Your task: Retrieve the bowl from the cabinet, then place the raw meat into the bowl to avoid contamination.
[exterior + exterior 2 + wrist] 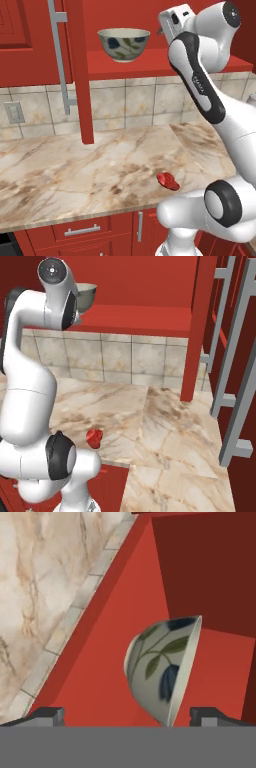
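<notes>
Cream-white leaf-painted ceramic bowl [162, 669] sits low centre in your hand view, between the wide-open, empty gripper [127, 716] tips; left base view adds the glossy red meat lump [168, 181] lower right on the marble counter [75, 170].

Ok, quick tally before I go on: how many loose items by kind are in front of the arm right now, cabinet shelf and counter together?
Bowls: 1, the bowl upright on the cabinet shelf
Raw meat pieces: 1, the raw meat on the counter near its front edge
Total: 2
</notes>
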Available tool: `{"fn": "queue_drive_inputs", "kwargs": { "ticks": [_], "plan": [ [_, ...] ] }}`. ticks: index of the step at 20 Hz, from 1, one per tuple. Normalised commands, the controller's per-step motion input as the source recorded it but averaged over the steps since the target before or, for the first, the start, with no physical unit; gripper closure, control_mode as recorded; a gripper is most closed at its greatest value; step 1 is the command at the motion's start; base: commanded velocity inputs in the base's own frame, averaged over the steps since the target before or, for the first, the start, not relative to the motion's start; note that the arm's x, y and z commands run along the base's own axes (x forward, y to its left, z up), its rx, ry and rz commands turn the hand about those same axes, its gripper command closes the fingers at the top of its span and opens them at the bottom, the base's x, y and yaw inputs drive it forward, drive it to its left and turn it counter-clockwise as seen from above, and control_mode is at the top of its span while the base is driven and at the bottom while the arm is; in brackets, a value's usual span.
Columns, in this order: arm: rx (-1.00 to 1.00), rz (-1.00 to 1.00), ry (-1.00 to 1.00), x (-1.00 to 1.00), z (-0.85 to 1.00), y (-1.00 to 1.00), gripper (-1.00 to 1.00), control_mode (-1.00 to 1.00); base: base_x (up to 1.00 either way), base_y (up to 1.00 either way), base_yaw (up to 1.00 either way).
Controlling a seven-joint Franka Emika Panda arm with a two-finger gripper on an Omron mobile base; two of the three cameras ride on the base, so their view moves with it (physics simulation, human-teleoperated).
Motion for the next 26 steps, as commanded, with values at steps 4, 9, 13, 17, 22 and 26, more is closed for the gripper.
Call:
{"fn": "queue_drive_inputs", "kwargs": {
  "ticks": [4,9,13,17,22,26],
  "plan": [
    [0.0,0.0,0.0,0.4,0.0,0.08,-1.0,-1.0,0.0,0.0,0.0],
    [0.0,0.0,0.0,0.45,0.0,0.04,-1.0,-1.0,0.0,0.0,0.0],
    [0.0,0.0,0.0,0.49,0.0,0.06,-1.0,-1.0,0.0,0.0,0.0],
    [0.0,0.0,0.0,0.47,0.0,0.08,-1.0,-1.0,0.0,0.0,0.0],
    [0.0,0.0,0.0,0.39,0.0,0.07,-1.0,-1.0,0.0,0.0,0.0],
    [0.0,0.0,0.03,0.35,-0.02,0.02,-1.0,-1.0,0.0,0.0,0.0]
  ]
}}
